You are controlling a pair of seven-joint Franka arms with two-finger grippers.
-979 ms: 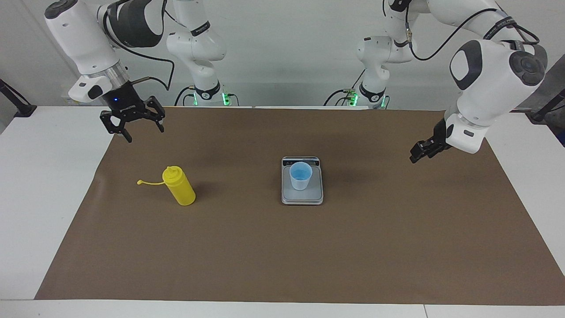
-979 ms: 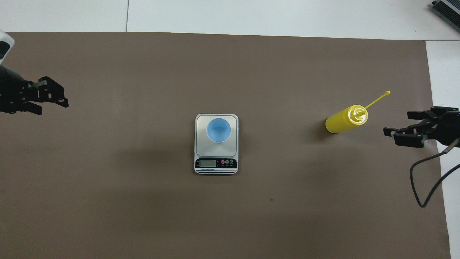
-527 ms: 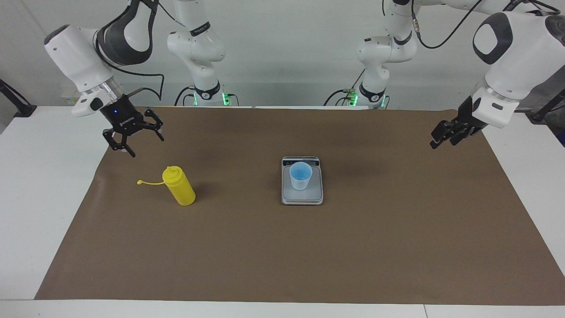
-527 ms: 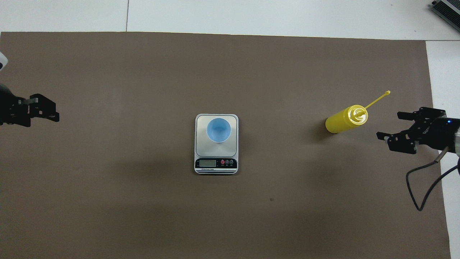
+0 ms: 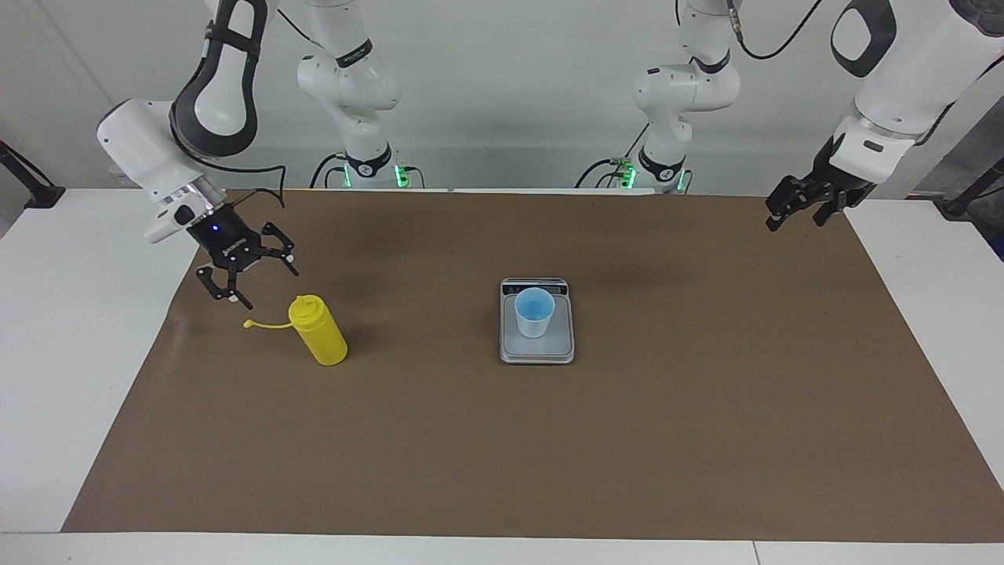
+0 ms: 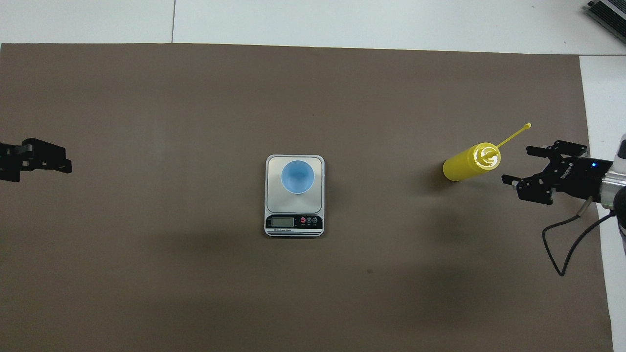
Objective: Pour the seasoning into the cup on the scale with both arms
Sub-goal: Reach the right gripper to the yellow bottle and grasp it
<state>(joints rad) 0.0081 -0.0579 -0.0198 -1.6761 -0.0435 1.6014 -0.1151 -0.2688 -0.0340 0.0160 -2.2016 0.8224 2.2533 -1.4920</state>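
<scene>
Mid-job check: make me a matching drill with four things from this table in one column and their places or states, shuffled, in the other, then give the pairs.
Things:
1. bright yellow plastic squeeze bottle
2. small light blue plastic cup
3. flat silver-grey kitchen scale
4. right claw

Places or states:
A. flat on the brown paper mat mid-table, carrying something
B. open in the air just short of the bottle's top
C. upright on the weighing plate
D. upright on the mat toward the right arm's end, cap strap sticking out

Pairs: 1-D, 2-C, 3-A, 4-B

text: none legible | scale point(image 6: 294, 195) display: unreadable
</scene>
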